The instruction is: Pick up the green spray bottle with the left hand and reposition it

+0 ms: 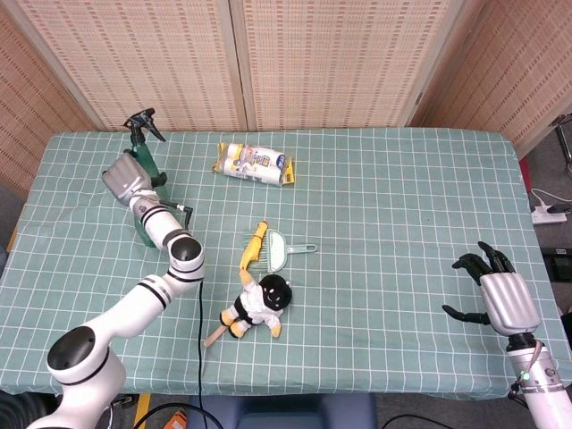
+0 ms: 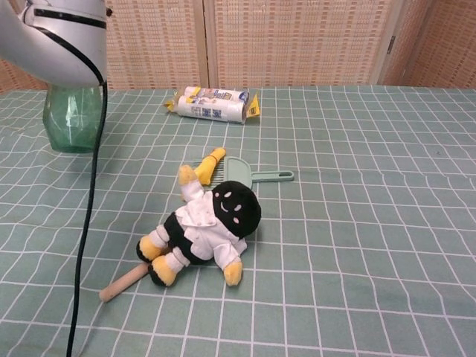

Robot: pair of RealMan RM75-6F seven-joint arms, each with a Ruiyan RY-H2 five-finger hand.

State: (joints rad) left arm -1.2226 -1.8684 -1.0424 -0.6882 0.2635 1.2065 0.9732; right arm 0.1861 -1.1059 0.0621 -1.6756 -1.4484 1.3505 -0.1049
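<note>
from my station the tabletop (image 1: 375, 179) with its green checked cloth fills both views, and i use the plush doll (image 1: 259, 304) near its front middle as my landmark. my left hand (image 1: 125, 176) is wrapped around the green spray bottle (image 1: 146, 170), which stands upright far behind and to the left of the doll, near the back left corner. i judge the pick-up still under way, with my hand rising: in the chest view the bottle's base (image 2: 71, 123) looks level with the cloth, but i cannot tell whether it is resting on it or just above, so lifting it well clear and repositioning it is what is left.

my right hand (image 1: 496, 290) hangs at the front right edge, well apart from the doll, fingers spread and holding nothing.

just behind the doll lie a green dustpan (image 1: 284, 250) and a yellow brush (image 1: 254, 243), touching; further back lies a printed packet (image 1: 254, 164).

hidden parts: the chest view cuts off the bottle's neck behind my arm, the fingers gripping the bottle are hard to read in the head view, and a wooden stick (image 2: 125, 281) runs under the doll, its far end covered.
</note>
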